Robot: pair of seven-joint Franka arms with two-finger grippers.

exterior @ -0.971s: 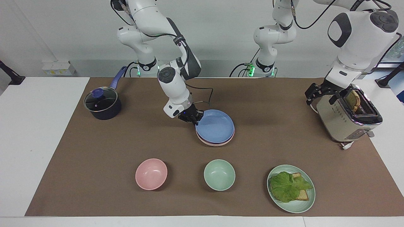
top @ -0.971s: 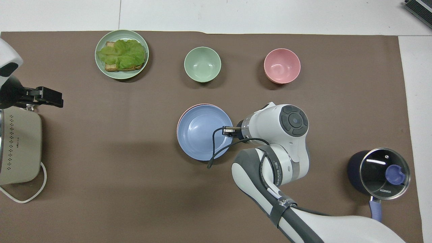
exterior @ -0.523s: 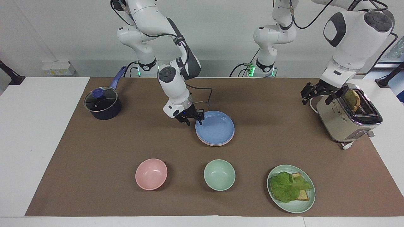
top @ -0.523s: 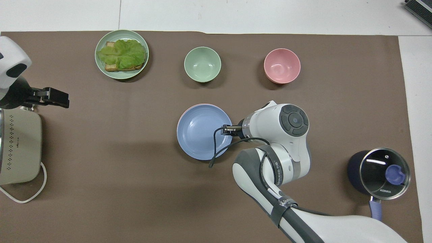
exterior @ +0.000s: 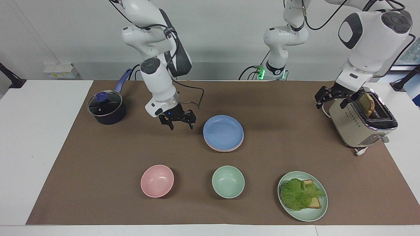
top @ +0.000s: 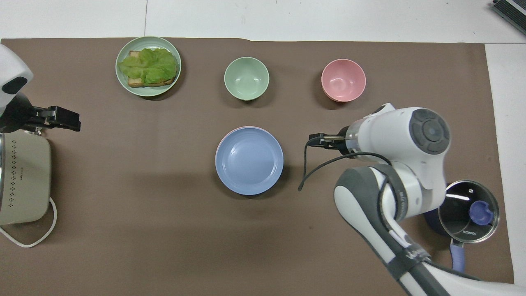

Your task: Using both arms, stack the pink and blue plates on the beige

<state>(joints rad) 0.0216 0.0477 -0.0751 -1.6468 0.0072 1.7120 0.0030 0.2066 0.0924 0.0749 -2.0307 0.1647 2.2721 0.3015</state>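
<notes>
Two robot arms are seen, each built of rounded glossy white shells joined by dark grey bands at the joints. Round dark grey caps with a small centre dot are set on the wrist housings. Loose black cables are run along the links and held by black straps; one strap is printed with white lettering. A green light is shown at each base. Each arm is ended by a black gripper, the right gripper [exterior: 180, 123] and the left gripper [exterior: 328, 98], made of angular black links.

Bright even light, soft shadows, sharp
</notes>
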